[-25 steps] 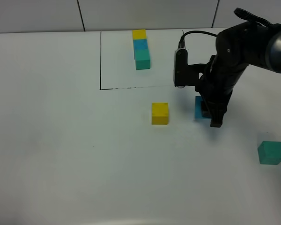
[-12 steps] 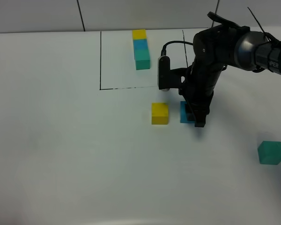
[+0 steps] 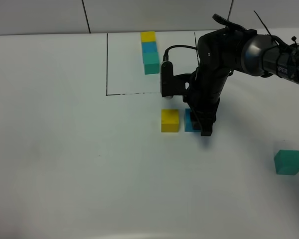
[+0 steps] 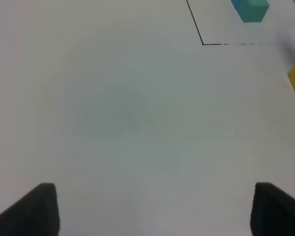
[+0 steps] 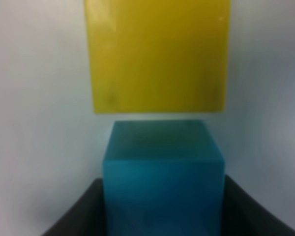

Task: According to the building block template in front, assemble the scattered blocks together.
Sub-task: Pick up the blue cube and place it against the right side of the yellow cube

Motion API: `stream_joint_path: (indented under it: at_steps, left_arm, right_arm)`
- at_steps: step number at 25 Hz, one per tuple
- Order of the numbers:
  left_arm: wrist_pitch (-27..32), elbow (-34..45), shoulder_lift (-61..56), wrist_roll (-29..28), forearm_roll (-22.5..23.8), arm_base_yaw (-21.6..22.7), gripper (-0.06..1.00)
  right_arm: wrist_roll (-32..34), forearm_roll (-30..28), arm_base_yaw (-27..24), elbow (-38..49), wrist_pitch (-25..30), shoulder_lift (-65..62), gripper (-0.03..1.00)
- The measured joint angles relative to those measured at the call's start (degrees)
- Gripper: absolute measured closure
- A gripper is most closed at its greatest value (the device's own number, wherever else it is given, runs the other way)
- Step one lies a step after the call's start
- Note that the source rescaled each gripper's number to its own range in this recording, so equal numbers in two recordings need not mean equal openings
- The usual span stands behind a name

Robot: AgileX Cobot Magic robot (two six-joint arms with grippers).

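Bench [image 3: 65,149] holds the blue block [image 3: 189,121], pushed by the right end effector [image 3: 199,123], just beside the yellow block [image 3: 170,120]. It looks light, hard and smooth; two flat sides seem best to squeeze. Left end effector [image 4: 155,211] is wide apart

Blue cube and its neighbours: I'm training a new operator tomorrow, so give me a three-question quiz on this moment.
1. True or false: the blue cube touches the yellow cube.
2. Which loose cube lies farthest from the building block template? A yellow, B blue, C teal-green cube.
3. Fill in: the right gripper is shut and pushing the ___ cube.
Key: 1 false, a thin gap shows between them; 2 C; 3 blue.
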Motion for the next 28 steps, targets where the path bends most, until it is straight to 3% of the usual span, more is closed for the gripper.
stream_joint_path:
  at_steps: [13, 28]
  left_arm:
    - [0.0, 0.0, 0.0, 0.0, 0.0, 0.0, 0.28]
    - [0.0, 0.0, 0.0, 0.0, 0.0, 0.0, 0.28]
  right_arm:
    - [-2.3, 4.1, 0.4, -0.2, -1.1, 0.2, 0.95]
    - [-3.0, 4.3, 0.8, -0.3, -1.5, 0.8, 0.95]
